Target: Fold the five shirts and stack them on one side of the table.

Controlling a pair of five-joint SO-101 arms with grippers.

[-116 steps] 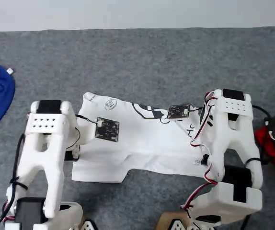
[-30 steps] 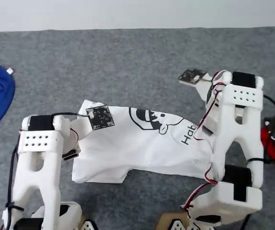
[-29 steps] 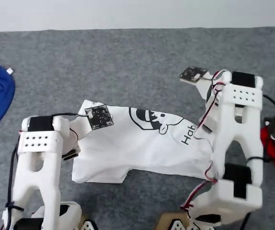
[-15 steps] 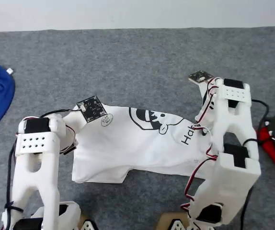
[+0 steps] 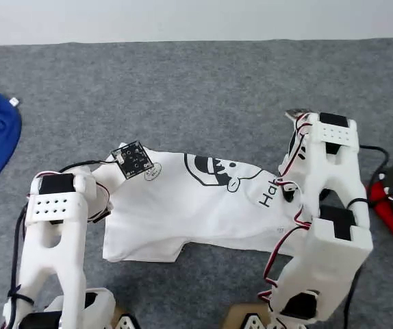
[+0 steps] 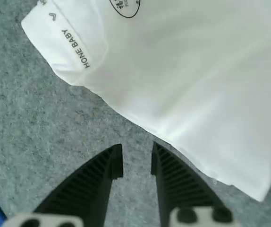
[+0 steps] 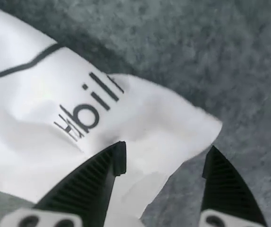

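Left gripper (image 6: 136, 158) hangs slightly apart beside the white shirt (image 5: 203, 205); right gripper (image 7: 166, 161) gapes over its corner.

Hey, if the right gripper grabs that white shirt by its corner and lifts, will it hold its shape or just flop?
Probably flop: the white shirt lies thin and wrinkled, its corner puckered by the open right gripper. It likely weighs little, and may drag rather than slide on the fuzzy grey table.
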